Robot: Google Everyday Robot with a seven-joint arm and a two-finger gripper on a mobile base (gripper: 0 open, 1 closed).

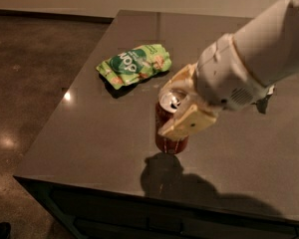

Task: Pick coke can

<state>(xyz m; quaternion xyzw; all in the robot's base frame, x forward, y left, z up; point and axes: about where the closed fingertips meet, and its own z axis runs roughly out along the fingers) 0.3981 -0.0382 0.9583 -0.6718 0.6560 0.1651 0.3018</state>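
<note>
The coke can [170,133] is a small red can with a silver top and pull tab, upright near the front middle of the dark table [89,133]. My gripper [165,111] comes in from the right and is shut on the can, with one cream finger [185,124] across its front and the other behind its top. The can hangs slightly above the tabletop, and its shadow lies just below it. My white arm hides the table to the right of the can.
A green snack bag [135,64] lies flat at the back left of the can. A small dark object [264,102] shows partly behind my arm on the right. The table's front edge [139,189] is close below the can, with the floor to the left.
</note>
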